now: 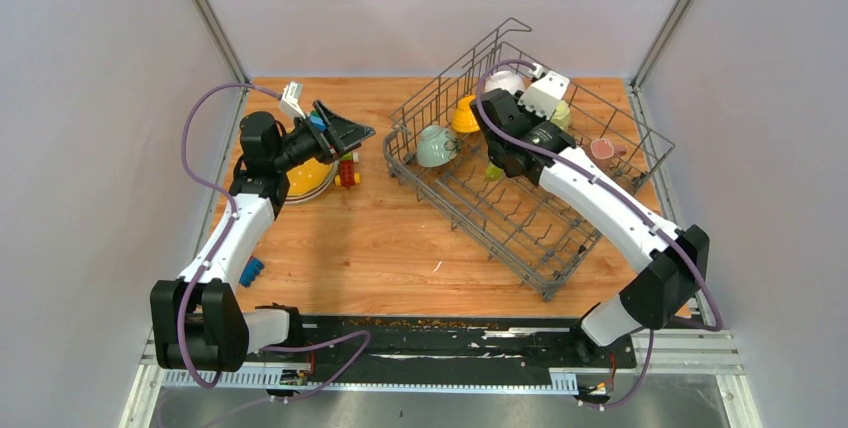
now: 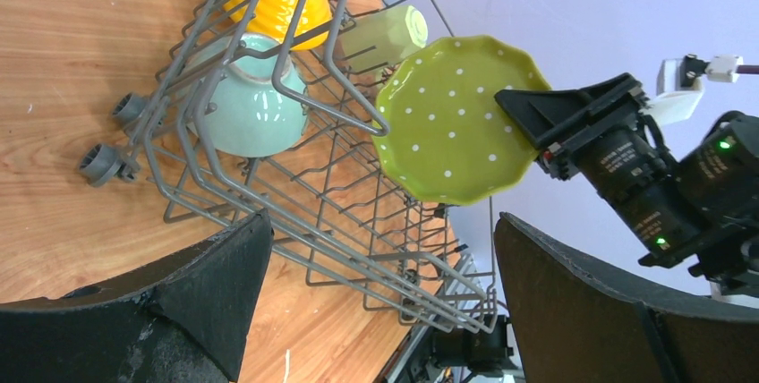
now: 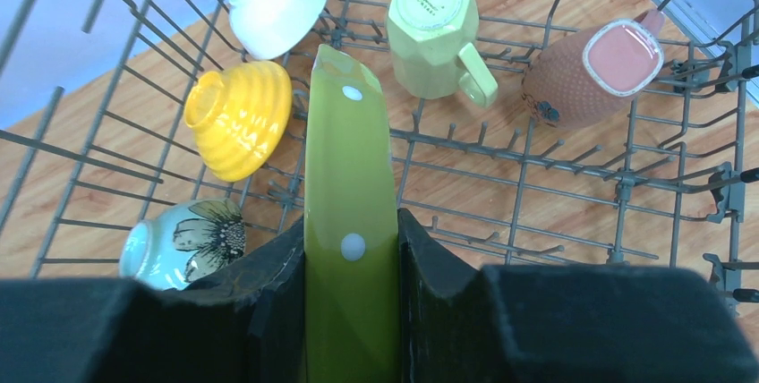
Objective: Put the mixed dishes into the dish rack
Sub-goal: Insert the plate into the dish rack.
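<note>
The right gripper (image 3: 351,231) sits closest to the lens, its two black pads pinched on the rim of the lime-green white-dotted plate (image 3: 347,159), which it holds upright and edge-on. Below and all around this hand is the dish rack (image 1: 520,218), its tall wire sides enclosing the plate. The plate seems to hang above the tines rather than rest on them, though contact at its lower edge is hidden. Just left of the held plate lies the yellow bowl (image 3: 237,119), with the white bowl (image 3: 277,3) ahead on the left. A teal bowl (image 3: 179,240) lies close by the left pad, a pale-green mug (image 3: 434,29) ahead on the right, and a pink mug (image 3: 595,70) further right. To seat the plate well, it should probably go straight down with its edge kept parallel to a gap between tine rows, clear of the yellow bowl, and be released only once the rim is caught. The left gripper (image 1: 350,133) hangs spread wide and empty, outside the rack, over a yellow plate (image 1: 312,180). The pale-green mug's base carries a round stamp (image 3: 427,3) too small to read.
</note>
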